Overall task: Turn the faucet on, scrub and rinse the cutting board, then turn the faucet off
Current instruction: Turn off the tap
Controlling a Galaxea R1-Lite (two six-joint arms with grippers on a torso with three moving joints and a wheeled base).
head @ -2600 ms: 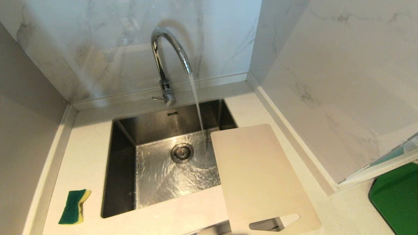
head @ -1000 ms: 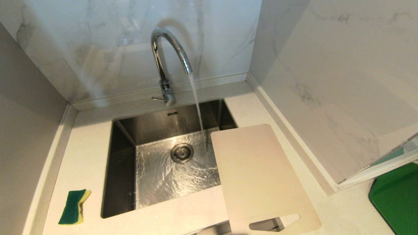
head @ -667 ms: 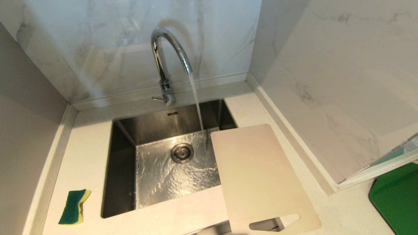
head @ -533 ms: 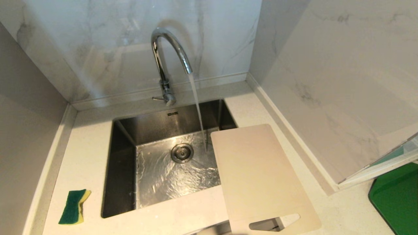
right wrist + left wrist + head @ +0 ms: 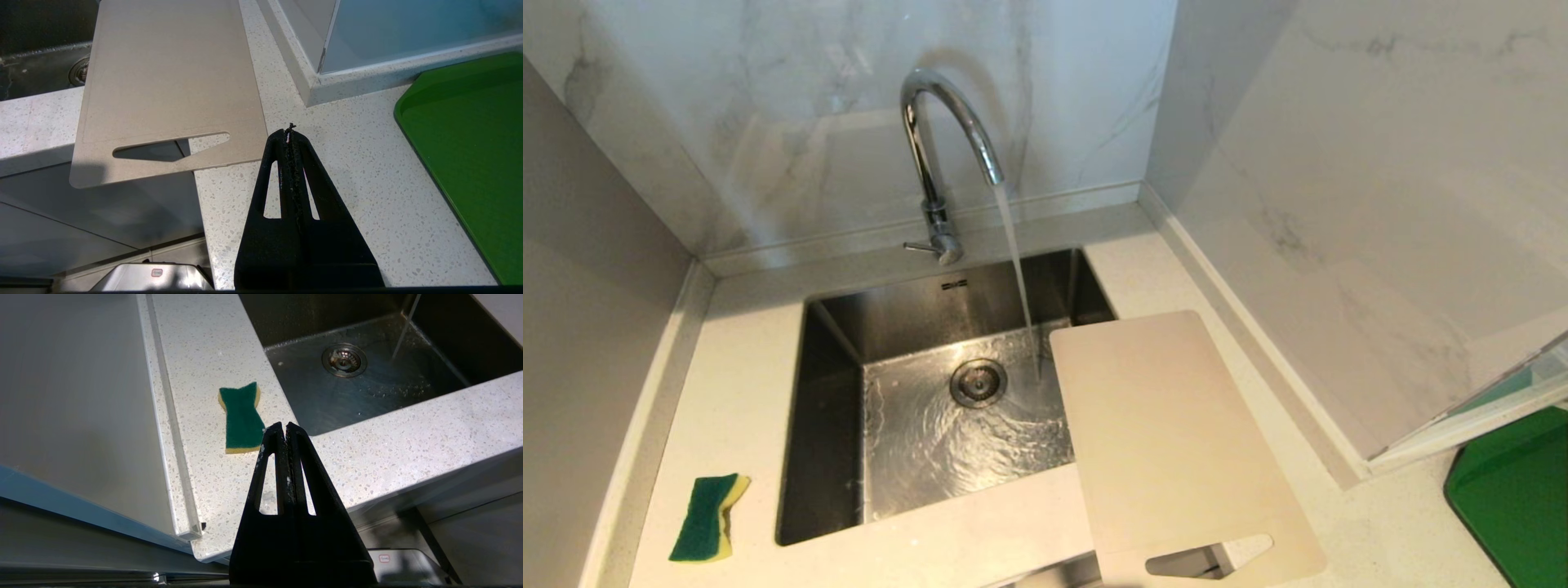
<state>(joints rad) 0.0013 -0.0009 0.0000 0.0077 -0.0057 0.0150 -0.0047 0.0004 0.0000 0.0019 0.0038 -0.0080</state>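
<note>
The chrome gooseneck faucet [image 5: 943,155] stands behind the sink, and a stream of water runs from its spout into the basin. The pale cutting board [image 5: 1176,445] [image 5: 169,85] lies flat on the counter at the sink's right, one corner over the basin and its handle slot past the counter's front edge. My left gripper [image 5: 284,426] is shut and empty, held back off the counter's front edge near the sponge. My right gripper [image 5: 290,132] is shut and empty above the counter, just right of the board's handle end. Neither gripper shows in the head view.
A green and yellow sponge [image 5: 708,518] [image 5: 241,416] lies on the counter left of the steel sink [image 5: 833,408]. A bright green tray [image 5: 1515,498] [image 5: 470,143] lies at the far right. Marble walls close in at the back and right; a panel stands at the left.
My right gripper has turned and risen slightly; nothing else has moved, and the water keeps running and rippling in the basin.
</note>
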